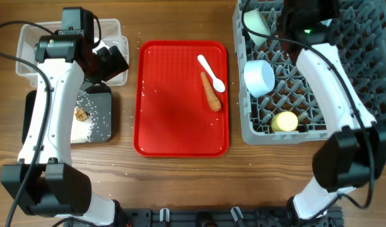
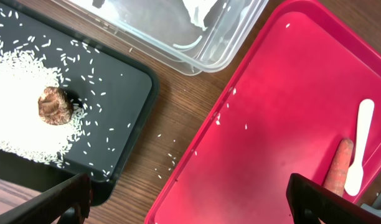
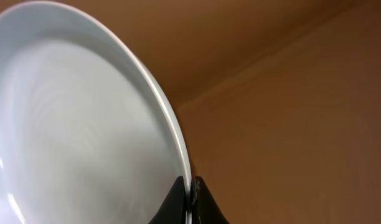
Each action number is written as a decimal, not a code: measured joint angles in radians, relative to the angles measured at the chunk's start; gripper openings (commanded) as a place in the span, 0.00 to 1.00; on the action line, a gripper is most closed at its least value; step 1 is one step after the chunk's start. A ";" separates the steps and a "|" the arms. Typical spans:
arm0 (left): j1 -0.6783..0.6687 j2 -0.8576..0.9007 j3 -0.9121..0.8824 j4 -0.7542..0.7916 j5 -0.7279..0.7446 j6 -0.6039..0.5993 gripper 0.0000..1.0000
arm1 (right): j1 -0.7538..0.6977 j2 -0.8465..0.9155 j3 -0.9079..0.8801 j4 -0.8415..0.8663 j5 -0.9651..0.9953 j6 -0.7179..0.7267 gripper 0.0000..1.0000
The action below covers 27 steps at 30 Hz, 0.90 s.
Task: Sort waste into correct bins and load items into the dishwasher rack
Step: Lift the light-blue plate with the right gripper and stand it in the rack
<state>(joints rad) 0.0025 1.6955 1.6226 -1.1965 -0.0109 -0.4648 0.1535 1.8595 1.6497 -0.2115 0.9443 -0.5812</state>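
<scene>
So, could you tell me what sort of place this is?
Probably a robotics lab's mock kitchen clean-up bench: a dishwasher rack, a red tray, and a black tray holding rice.

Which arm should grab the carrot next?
Left. The left gripper is open and empty near the red tray, with the carrot in its camera's view. The right gripper is shut on the plate above the dishwasher rack.

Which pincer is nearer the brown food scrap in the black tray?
Left. The left pincer hovers just beyond the scrap; the right pincer holds the plate over the rack.
</scene>
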 measured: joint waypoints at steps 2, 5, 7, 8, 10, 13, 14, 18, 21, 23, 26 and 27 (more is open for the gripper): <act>0.000 0.000 0.000 0.000 0.000 0.000 1.00 | 0.000 0.052 0.000 0.016 -0.021 -0.011 0.04; 0.000 0.000 0.000 0.000 0.000 0.000 1.00 | 0.000 0.126 0.000 0.034 -0.065 -0.016 0.13; 0.000 0.000 0.000 0.000 0.000 0.000 1.00 | 0.001 0.160 0.000 0.033 -0.085 -0.018 0.59; 0.000 0.000 0.000 0.000 0.000 0.000 1.00 | 0.001 0.170 0.000 0.034 -0.092 -0.019 0.72; 0.000 0.000 0.000 -0.001 0.000 0.000 1.00 | 0.001 0.180 0.000 0.038 -0.099 -0.003 0.92; 0.000 0.000 0.000 0.000 0.000 0.000 1.00 | 0.001 0.180 -0.005 0.198 0.005 0.031 0.97; 0.000 0.000 0.000 0.000 0.000 0.000 1.00 | 0.001 0.175 -0.005 0.208 0.026 0.018 0.98; 0.000 0.000 0.000 -0.002 0.000 0.000 1.00 | 0.033 0.062 -0.002 0.063 0.027 0.024 0.99; 0.000 0.000 0.000 -0.002 0.000 0.000 1.00 | 0.143 -0.051 0.014 -0.280 -0.259 0.198 0.98; 0.000 0.000 0.000 0.000 0.000 0.000 1.00 | 0.211 -0.068 0.009 -0.447 -0.669 0.404 0.98; 0.000 0.000 0.000 -0.001 0.000 0.000 1.00 | 0.246 -0.068 0.008 -0.542 -1.021 0.578 0.98; 0.000 0.000 0.000 0.000 0.000 0.000 1.00 | 0.250 -0.068 0.008 -0.563 -1.081 0.621 0.97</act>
<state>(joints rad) 0.0025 1.6955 1.6226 -1.1969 -0.0109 -0.4648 0.4034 1.7916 1.6573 -0.7750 -0.1368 0.0395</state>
